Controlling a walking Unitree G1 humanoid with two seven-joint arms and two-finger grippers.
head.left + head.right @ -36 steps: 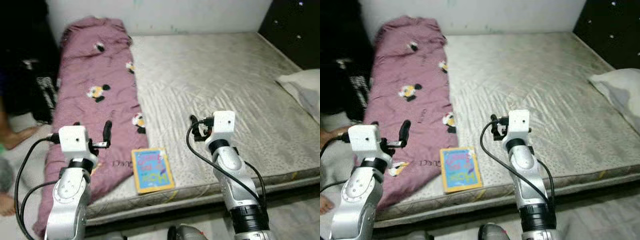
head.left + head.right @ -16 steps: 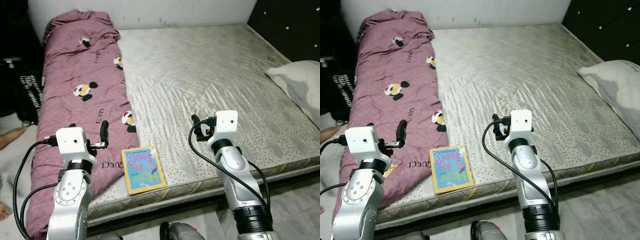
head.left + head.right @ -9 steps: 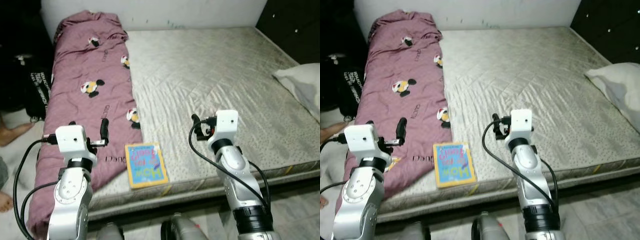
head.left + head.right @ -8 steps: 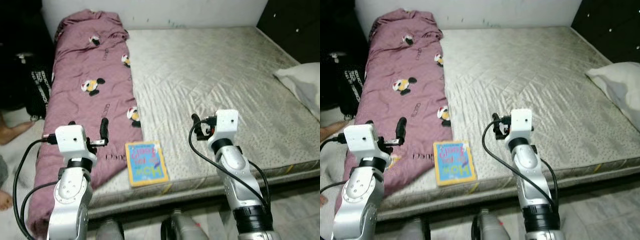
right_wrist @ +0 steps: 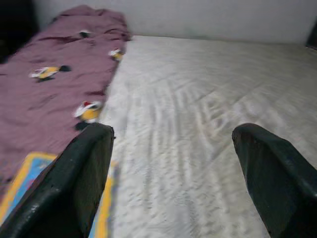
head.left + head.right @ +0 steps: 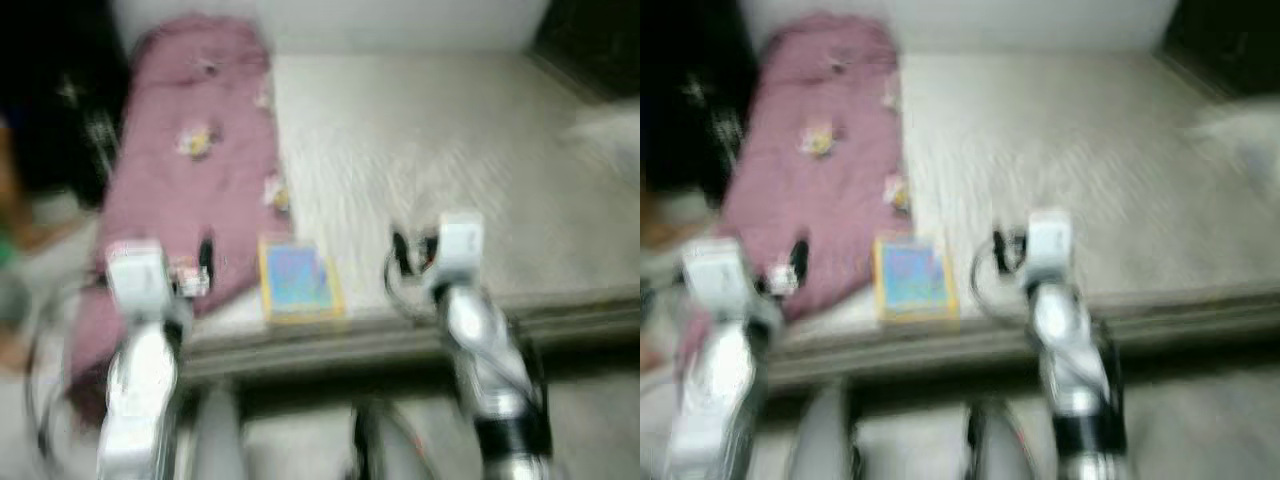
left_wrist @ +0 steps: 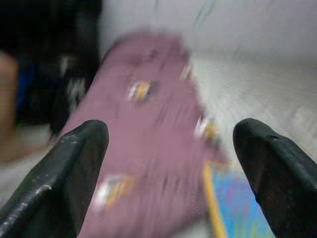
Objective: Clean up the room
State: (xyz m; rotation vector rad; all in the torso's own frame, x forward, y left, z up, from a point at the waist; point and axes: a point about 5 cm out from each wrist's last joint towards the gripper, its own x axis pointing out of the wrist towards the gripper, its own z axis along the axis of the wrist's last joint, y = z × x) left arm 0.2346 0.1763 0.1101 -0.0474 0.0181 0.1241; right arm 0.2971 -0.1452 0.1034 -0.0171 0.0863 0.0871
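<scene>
The head views are blurred. A blue picture book with a yellow border lies flat near the front edge of a bare grey mattress. A purple blanket with cartoon prints runs down the mattress's left side, beside the book. My left gripper hovers over the blanket's lower end, open with nothing in it; in its wrist view the fingers frame the blanket and the book. My right gripper is held to the right of the book, open and empty, its fingers wide apart.
A white pillow is a pale blur at the mattress's right edge. Dark furniture or bags stand to the left of the bed, with a person's leg beside them. Grey floor lies below the bed's front edge.
The whole picture has shifted and gone blurry, with the bed's edge higher and more floor in view, so the camera moved. Both arms have moved lower and the book lies where it was.
</scene>
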